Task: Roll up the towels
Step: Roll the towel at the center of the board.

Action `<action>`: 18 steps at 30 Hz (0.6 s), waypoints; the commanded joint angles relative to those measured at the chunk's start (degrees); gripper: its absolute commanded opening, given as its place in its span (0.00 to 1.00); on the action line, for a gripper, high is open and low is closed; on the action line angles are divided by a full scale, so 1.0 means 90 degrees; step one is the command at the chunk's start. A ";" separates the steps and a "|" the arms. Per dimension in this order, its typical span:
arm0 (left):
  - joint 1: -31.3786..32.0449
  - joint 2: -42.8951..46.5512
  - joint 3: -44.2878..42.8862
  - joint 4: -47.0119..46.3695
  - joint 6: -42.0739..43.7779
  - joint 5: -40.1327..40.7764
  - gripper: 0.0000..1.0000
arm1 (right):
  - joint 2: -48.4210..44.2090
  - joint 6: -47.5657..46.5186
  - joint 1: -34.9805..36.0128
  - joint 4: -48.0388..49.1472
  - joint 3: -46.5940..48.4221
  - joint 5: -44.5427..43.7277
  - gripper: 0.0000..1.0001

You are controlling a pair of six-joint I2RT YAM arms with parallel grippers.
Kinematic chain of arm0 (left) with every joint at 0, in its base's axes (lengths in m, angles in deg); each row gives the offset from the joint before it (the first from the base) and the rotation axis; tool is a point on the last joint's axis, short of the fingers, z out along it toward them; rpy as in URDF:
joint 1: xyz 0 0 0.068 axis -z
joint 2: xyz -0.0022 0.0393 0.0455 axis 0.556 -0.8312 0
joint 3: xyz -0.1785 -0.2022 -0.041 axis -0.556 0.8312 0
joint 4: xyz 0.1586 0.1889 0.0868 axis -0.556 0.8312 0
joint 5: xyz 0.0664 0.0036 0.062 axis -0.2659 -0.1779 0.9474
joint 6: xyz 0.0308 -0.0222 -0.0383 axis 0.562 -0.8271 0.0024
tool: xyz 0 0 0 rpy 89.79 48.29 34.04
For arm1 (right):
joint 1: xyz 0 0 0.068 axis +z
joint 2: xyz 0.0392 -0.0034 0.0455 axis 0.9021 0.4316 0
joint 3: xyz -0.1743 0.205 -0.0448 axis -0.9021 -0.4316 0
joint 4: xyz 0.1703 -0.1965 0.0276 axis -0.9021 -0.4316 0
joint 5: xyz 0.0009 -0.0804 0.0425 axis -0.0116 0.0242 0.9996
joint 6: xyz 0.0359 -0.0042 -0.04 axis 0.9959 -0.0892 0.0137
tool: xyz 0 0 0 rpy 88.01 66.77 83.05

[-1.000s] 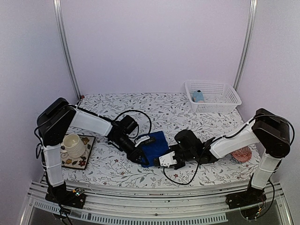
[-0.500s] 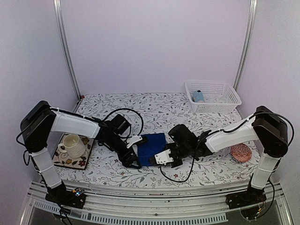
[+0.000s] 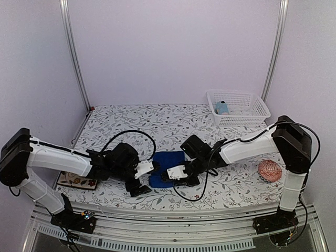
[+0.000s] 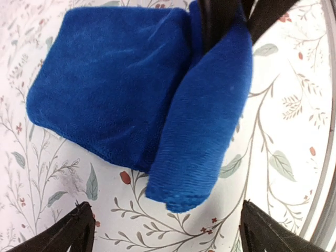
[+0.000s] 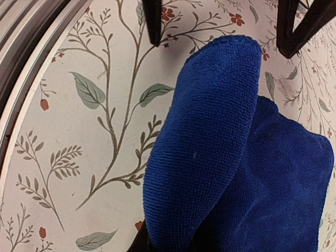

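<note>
Royal-blue towel (image 3: pixel 169 159): is being kept partly folded on the flower-print table cover (image 3: pixel 173 123). One thick fold is being lifted off the flat part along the towel's near side.
Right gripper (image 3: pixel 165 175): is being clamped on that raised fold of the royal-blue towel. The cloth is being draped over its fingers, so that they are hidden in the right wrist view.
Left gripper (image 3: pixel 142 178): is being held wide open just left of the royal-blue towel, with nothing between its fingers. In the left wrist view the fingertips are being kept apart from the cloth, one beyond each side of the fold's hanging end.
Light-blue towel (image 3: pixel 221 107): is being kept rolled up in the white basket (image 3: pixel 252 118), well behind and to the right of the royal-blue towel.
Pink-red ball (image 3: pixel 270 171): is being left on the cover, well to the right of the royal-blue towel.
</note>
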 commanded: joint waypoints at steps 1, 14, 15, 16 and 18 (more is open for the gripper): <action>0.0551 0.0383 0.0427 -0.1087 0.0611 0.0953 0.95 | 0.0355 0.0445 -0.0149 -0.0985 0.0343 0.0586 0.14; 0.1449 0.0321 0.1077 -0.2287 0.1096 0.1992 0.71 | 0.0740 0.0814 -0.0437 -0.1595 0.0665 0.1109 0.15; 0.1507 0.0265 0.1090 -0.2349 0.1148 0.2032 0.70 | 0.0757 0.0824 -0.0451 -0.1617 0.0767 0.1135 0.15; 0.1574 0.0207 0.1096 -0.2399 0.1198 0.2110 0.69 | 0.0781 0.0845 -0.0469 -0.1634 0.0871 0.1163 0.15; 0.1697 0.0084 0.1096 -0.2548 0.1323 0.2325 0.68 | 0.0826 0.0863 -0.0502 -0.1678 0.0920 0.1224 0.15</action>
